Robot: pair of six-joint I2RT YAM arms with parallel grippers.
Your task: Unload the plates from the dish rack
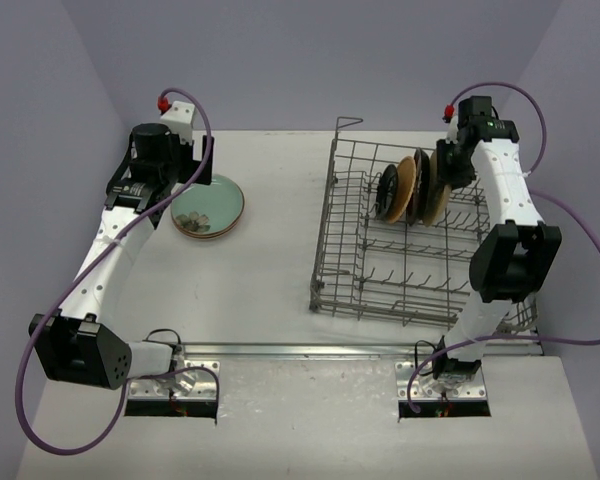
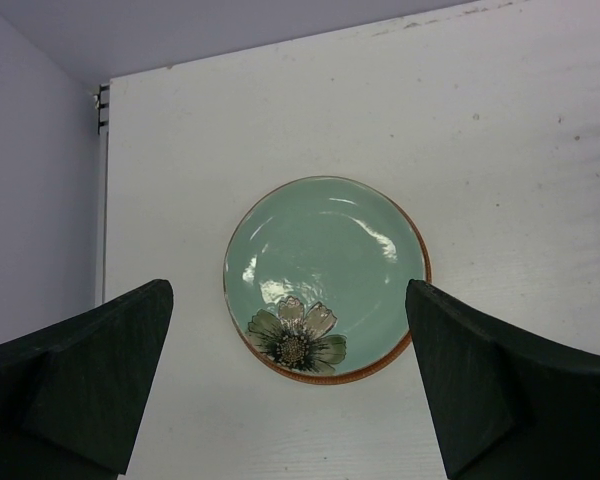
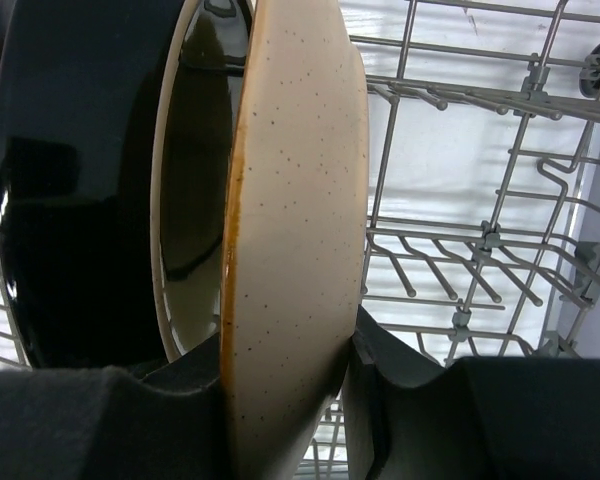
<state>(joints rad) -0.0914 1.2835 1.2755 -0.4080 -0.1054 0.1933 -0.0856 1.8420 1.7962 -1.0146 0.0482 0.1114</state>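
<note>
A pale green plate (image 2: 325,260) with a flower and an orange rim lies flat on the table (image 2: 500,120); in the top view this green plate (image 1: 210,205) is at the left. My left gripper (image 2: 288,292) hangs open above it, a finger on each side, touching nothing. In the dish rack (image 1: 380,290) stand a black plate (image 1: 387,192), a tan-orange plate (image 1: 410,188) and a cream speckled plate (image 1: 436,190). My right gripper (image 3: 290,400) is shut on the rim of the cream plate (image 3: 295,250), beside the black plate (image 3: 70,180).
The wire rack (image 3: 480,240) has rows of upright tines to the right of the held plate and a raised loop (image 1: 348,123) at its far corner. Purple walls close in the table at the back and sides.
</note>
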